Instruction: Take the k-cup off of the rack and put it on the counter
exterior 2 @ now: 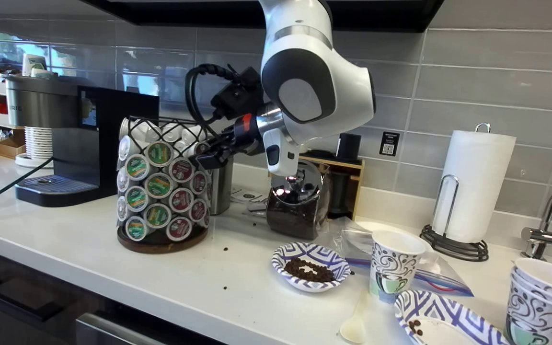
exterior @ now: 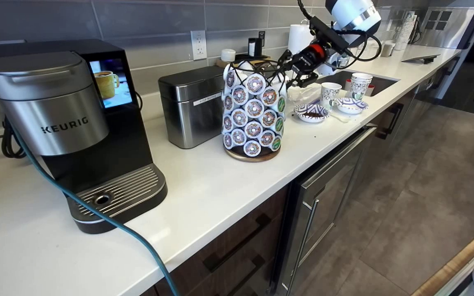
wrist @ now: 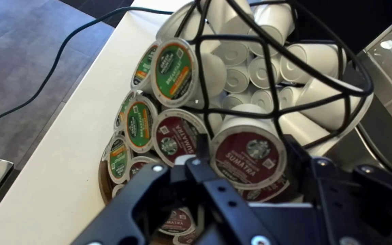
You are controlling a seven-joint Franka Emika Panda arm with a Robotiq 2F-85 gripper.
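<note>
The rack (exterior 2: 161,246) stands upright on its round wooden base, its dark wires ringed with rows of pods, and shows in both exterior views. In the wrist view a k-cup (wrist: 249,157) with a dark red Sumatra lid faces the camera at the rack's top row. My gripper (wrist: 247,146) is shut on this k-cup, one finger on each side of its rim. The k-cup's white body still sits against the rack wire (wrist: 275,114). In an exterior view the gripper (exterior 2: 205,157) reaches the rack's upper edge from the side. The white counter (exterior: 204,197) runs beneath the rack.
A coffee maker (exterior: 76,123) and a steel box (exterior: 194,111) stand near the rack. On its sink side are a jar of beans (exterior 2: 295,215), a patterned bowl (exterior 2: 288,275), a paper cup (exterior 2: 391,268) and a paper towel roll (exterior 2: 477,187). A blue-green cable (exterior: 109,220) crosses the counter.
</note>
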